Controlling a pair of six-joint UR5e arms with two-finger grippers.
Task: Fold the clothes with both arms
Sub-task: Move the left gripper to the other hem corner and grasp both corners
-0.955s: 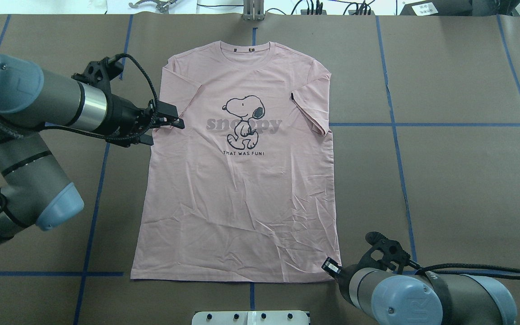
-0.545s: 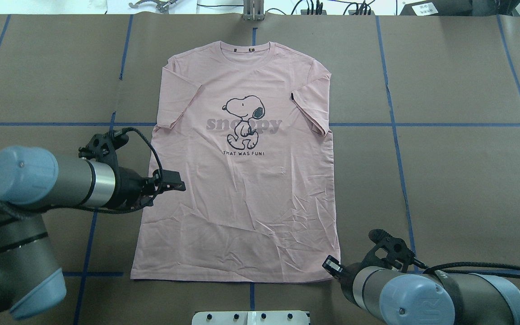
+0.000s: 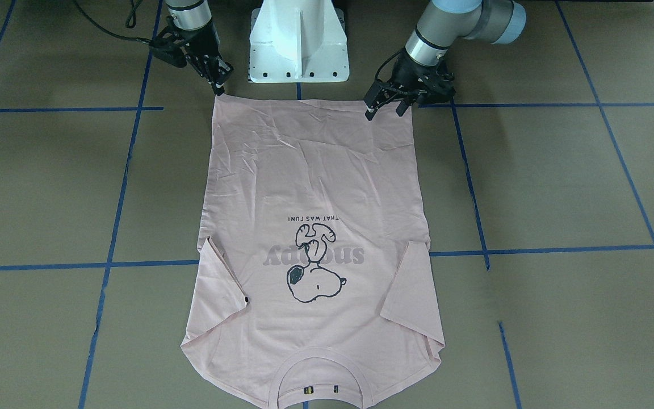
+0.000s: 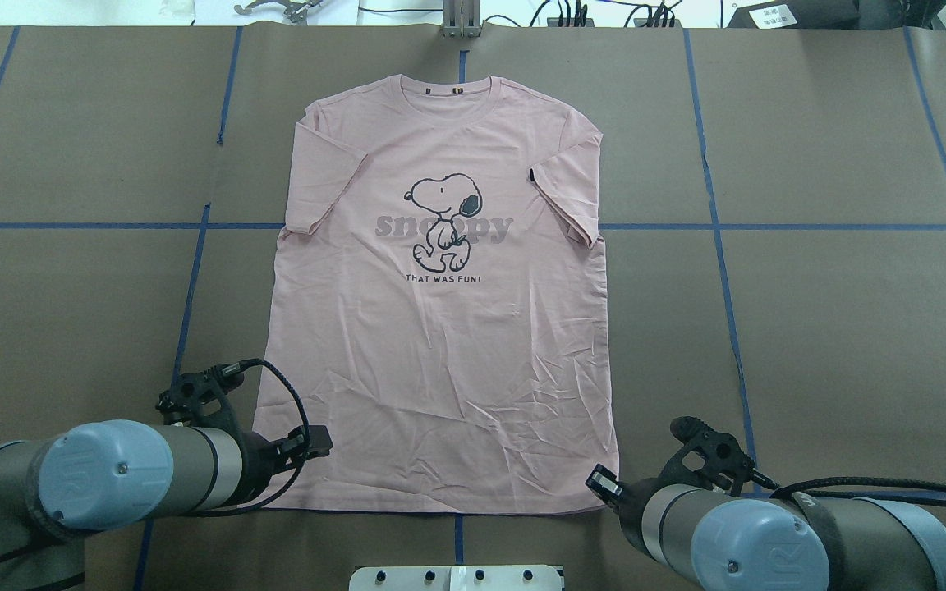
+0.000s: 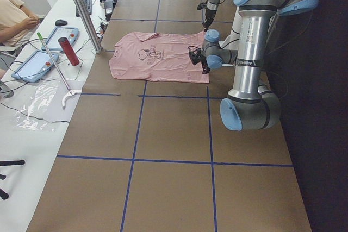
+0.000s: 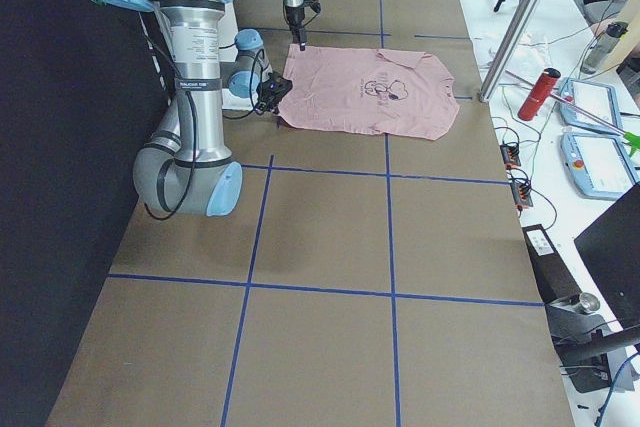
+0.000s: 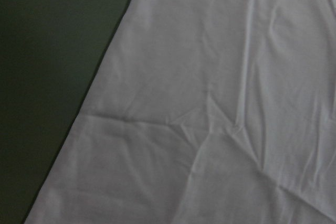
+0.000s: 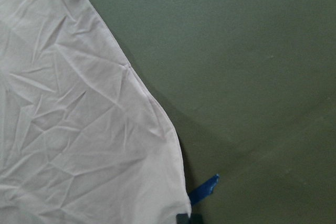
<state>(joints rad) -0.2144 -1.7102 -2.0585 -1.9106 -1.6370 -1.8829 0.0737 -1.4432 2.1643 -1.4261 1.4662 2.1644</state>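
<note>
Lying flat, print up, mid-table, the light pink short-sleeved T-shirt [image 4: 440, 353] shows no body fold yet. Only the sleeves are folded in. The left black two-finger gripper [image 3: 384, 111] hovers spread and empty at one near hem corner. The right black gripper [image 3: 218, 86] is at the other, and its jaws are shut.

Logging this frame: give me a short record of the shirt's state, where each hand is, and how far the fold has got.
garment: light pink short-sleeved T-shirt, lying flat, print up, collar away from the robot
sleeves: both turned in over the body
left hand: open, over the hem corner on its side
right hand: at the other hem corner; shut
fold progress: body fold not yet begun
surface: brown table covering with blue tape lines
</note>
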